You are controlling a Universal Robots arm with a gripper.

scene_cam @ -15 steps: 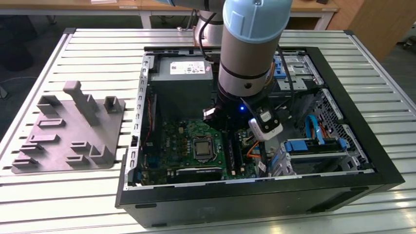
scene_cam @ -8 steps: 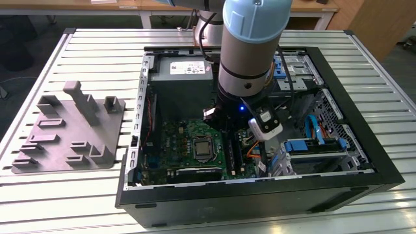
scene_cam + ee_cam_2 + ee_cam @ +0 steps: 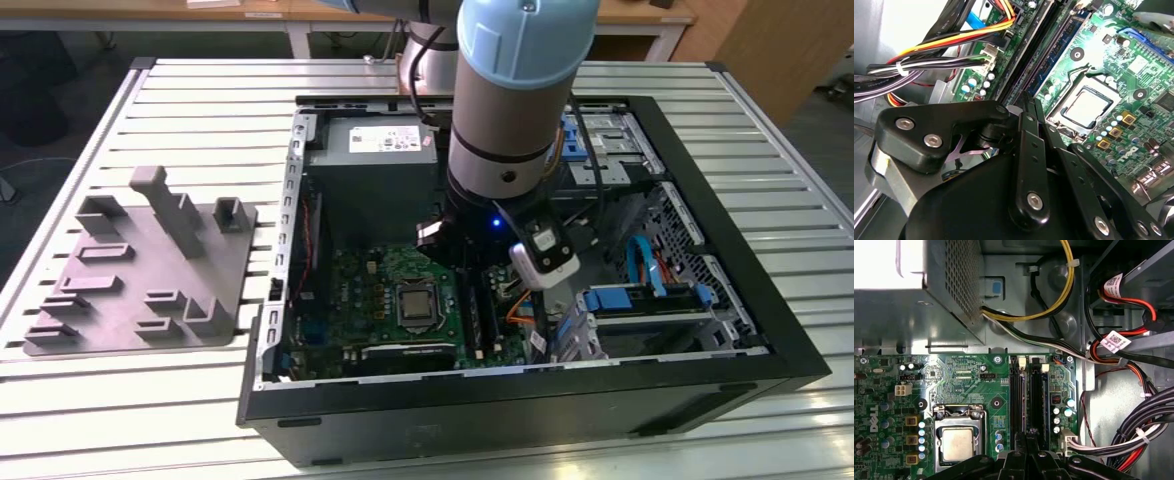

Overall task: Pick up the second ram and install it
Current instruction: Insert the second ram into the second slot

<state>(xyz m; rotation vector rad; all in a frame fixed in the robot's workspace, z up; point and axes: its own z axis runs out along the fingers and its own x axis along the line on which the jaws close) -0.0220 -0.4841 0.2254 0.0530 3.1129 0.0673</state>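
The second ram (image 3: 1060, 52) is a dark blue stick standing on edge in the row of black slots (image 3: 1016, 395) on the green motherboard (image 3: 387, 290). In the first wrist view its blue edge (image 3: 1046, 400) runs along the outer slot. My gripper (image 3: 1030, 100) is low over the near end of that slot row, its black fingers closed together with no gap showing. In the first wrist view the gripper (image 3: 1029, 436) lines up with the slots. I cannot tell whether the fingertips touch the stick. In the exterior view the arm (image 3: 514, 150) reaches down into the open computer case.
The processor socket (image 3: 956, 445) lies beside the slots. Cable bundles (image 3: 1134, 430) run along the slots' other side. A power supply (image 3: 374, 165) and a drive cage (image 3: 641, 305) crowd the case. A grey fixture tray (image 3: 134, 265) lies on the slatted table at the exterior view's left.
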